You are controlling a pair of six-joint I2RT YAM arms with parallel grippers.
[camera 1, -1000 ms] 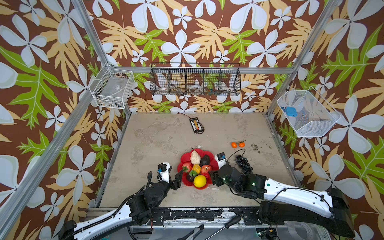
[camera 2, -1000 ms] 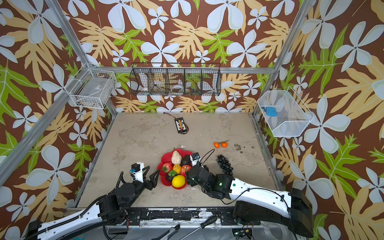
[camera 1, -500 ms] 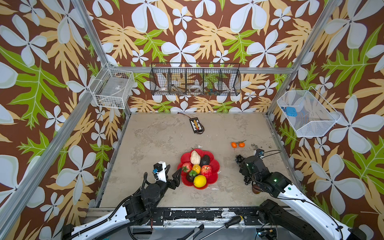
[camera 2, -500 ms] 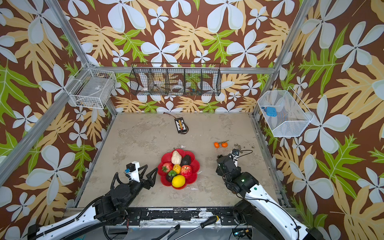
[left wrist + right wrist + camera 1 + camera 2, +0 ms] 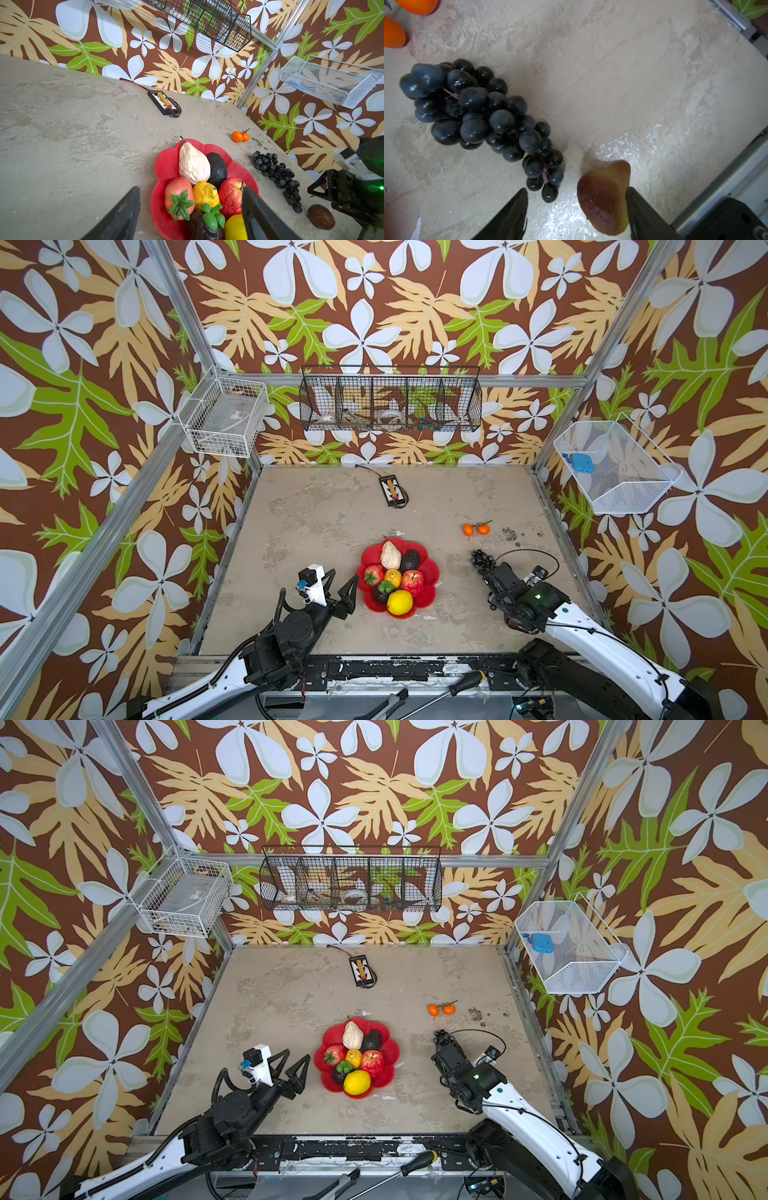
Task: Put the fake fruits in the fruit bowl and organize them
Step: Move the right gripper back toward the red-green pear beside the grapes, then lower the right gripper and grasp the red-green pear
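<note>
Okay, your left tool (image 5: 341, 577) and right tool (image 5: 576, 190) stand wide, empty. Grape bunch (image 5: 477, 110) lies on the table (image 5: 332, 510), right of the fruit bowl (image 5: 433, 572); probably light, floppy, slick: pinch its thick end.

Fruit bowl (image 5: 371, 554): glossy red, scalloped flower shape, flat on table, near-centre. Holds seven pcs, packed touching:
- beige pear (image 5: 390, 554) at far side, stem pointing far
- dark avocado (image 5: 410, 561) against its right
- red fruit w/ green calyx (image 5: 374, 572) at left
- small wrinkled yellow-orange fruit (image 5: 393, 577) in middle
- red apple (image 5: 412, 580) at right
- dark fruit w/ green leaves (image 5: 382, 592) and yellow lemon (image 5: 400, 602) at near edge

Outside, on table right of bowl:
- two small oranges (image 5: 475, 529), farther back, touching
- black grape bunch (image 5: 482, 561) lying on side
- brown-red fruit (image 5: 604, 199) just beside bunch's near tip, not touching
</note>
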